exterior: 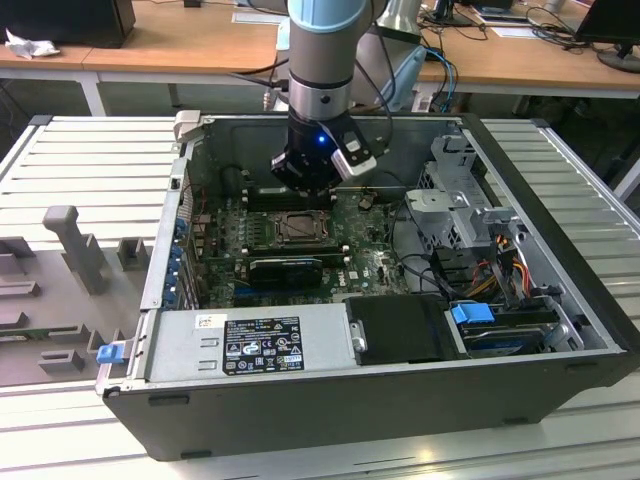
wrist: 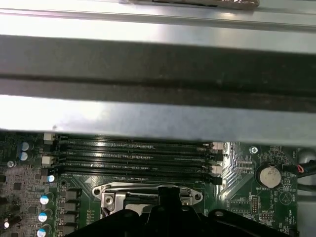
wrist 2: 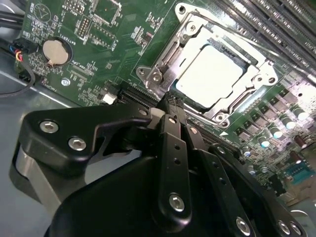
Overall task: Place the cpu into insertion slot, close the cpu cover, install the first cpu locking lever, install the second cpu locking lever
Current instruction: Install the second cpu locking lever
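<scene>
The cpu (wrist 2: 210, 74) lies flat in the insertion slot (exterior: 298, 228), its pale face showing through the cut-out of the cpu cover (wrist 2: 170, 52). The silvery cover frame lies down over the chip. My gripper (wrist 2: 173, 106) is shut with nothing between its black fingers, and its tip sits at the socket's edge, close to one corner of the frame. In the exterior view the gripper (exterior: 305, 195) hangs just above the far side of the socket inside the open computer case. In the first wrist view the fingertip (wrist: 168, 193) covers the right part of the slot (wrist: 114, 197).
Long black memory slots (wrist: 133, 158) run beside the socket. A coin battery (wrist 2: 54, 52) sits on the green board. The case wall (wrist: 148, 64) rises close behind the slots. A power supply (exterior: 250, 345), a black card (exterior: 285, 268) and a drive cage (exterior: 460, 200) with cables crowd the case.
</scene>
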`<state>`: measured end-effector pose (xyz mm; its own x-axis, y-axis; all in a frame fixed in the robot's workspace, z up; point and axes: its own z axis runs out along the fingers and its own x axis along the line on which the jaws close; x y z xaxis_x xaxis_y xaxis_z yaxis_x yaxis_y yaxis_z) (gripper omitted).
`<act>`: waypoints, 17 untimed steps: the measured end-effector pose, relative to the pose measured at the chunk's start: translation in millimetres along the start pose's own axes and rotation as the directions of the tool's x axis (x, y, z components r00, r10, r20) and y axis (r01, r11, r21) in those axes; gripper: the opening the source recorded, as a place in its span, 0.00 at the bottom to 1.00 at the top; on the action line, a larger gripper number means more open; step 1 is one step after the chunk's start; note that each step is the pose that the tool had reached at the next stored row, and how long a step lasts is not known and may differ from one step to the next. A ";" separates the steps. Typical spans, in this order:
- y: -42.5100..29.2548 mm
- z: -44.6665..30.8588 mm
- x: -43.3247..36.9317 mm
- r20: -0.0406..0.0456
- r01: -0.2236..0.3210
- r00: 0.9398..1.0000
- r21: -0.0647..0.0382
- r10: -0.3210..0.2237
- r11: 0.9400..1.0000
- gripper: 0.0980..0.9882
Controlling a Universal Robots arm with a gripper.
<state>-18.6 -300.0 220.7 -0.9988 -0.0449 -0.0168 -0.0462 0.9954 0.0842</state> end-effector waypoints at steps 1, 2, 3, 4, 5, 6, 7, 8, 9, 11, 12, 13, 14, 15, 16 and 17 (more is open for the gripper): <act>-1.0 -0.1 0.0 0.000 0.000 1.000 0.000 0.000 1.000 0.01; -2.0 -0.1 0.1 0.000 0.000 1.000 0.000 0.000 1.000 0.01; -2.7 -0.2 0.1 0.000 0.000 1.000 0.000 0.000 1.000 0.01; -2.8 -0.2 0.1 0.000 0.000 1.000 0.000 0.000 1.000 0.01; -2.8 -0.4 0.1 0.000 0.000 1.000 0.001 0.000 1.000 0.01; -2.8 -1.2 0.1 0.000 0.000 1.000 0.005 0.000 1.000 0.01; -2.6 -2.8 0.0 0.000 0.000 1.000 0.006 0.000 1.000 0.01; -2.4 -5.8 0.0 0.000 0.000 1.000 0.007 0.000 1.000 0.01; -2.1 -8.9 0.0 0.000 0.000 1.000 0.008 0.000 1.000 0.01; -2.4 -13.1 0.0 0.000 0.000 1.000 0.008 0.000 1.000 0.01; -3.0 -13.2 0.0 0.000 0.000 1.000 0.008 0.000 1.000 0.01; -4.0 -13.3 -0.1 0.000 0.000 1.000 0.008 0.000 1.000 0.01; -5.4 -13.5 -0.1 0.000 0.000 1.000 0.008 0.000 1.000 0.01; -7.0 -13.6 0.0 0.000 0.000 1.000 0.008 0.000 1.000 0.01; -7.9 -13.7 0.0 0.000 0.000 1.000 0.008 0.000 1.000 0.01; -8.9 -13.8 0.0 0.000 0.000 1.000 0.008 0.000 1.000 0.01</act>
<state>-18.4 -310.0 233.6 -0.9988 -0.0452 -0.0171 -0.0464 0.9960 0.0764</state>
